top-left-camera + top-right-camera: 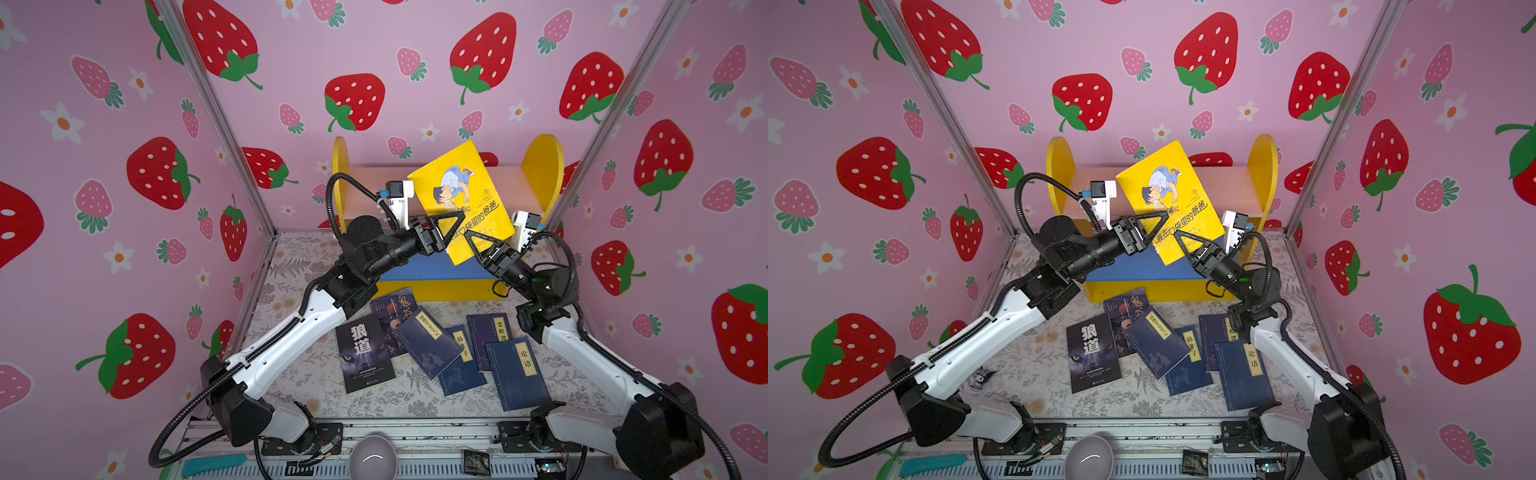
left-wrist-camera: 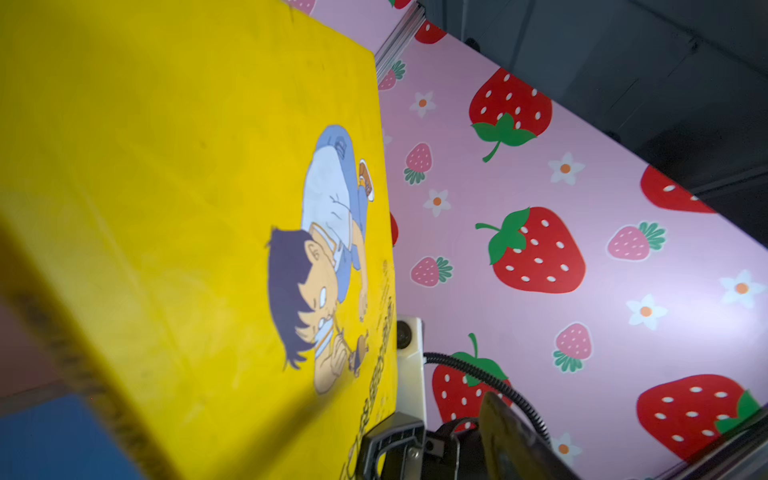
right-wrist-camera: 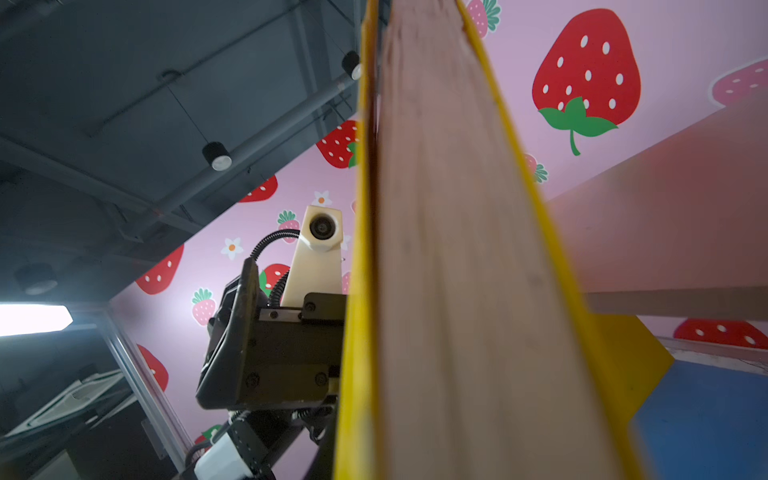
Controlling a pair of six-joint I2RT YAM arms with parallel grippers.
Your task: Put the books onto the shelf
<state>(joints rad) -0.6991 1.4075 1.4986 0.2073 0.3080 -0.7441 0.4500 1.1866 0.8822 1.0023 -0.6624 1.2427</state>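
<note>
Strawberry-print walls, floral surface [image 1: 291, 386]. The yellow book [image 1: 457, 183] is hanging tilted in front of the shelf [image 1: 544, 166], covering part of its pink upper board. The right pincer [image 1: 468, 236] is clamping the book's lower corner above the shelf's blue board. The left pincer [image 1: 455, 220] is standing wide, one finger off the cover. Six other books [image 1: 428, 345] are lying overlapped just before the shelf.

Portrait-cover book [image 1: 392, 307] half beneath a navy book [image 1: 428, 340]; bowl [image 1: 372, 457] partly past the bottom edge; yellow book [image 2: 166, 249] blurry up close
</note>
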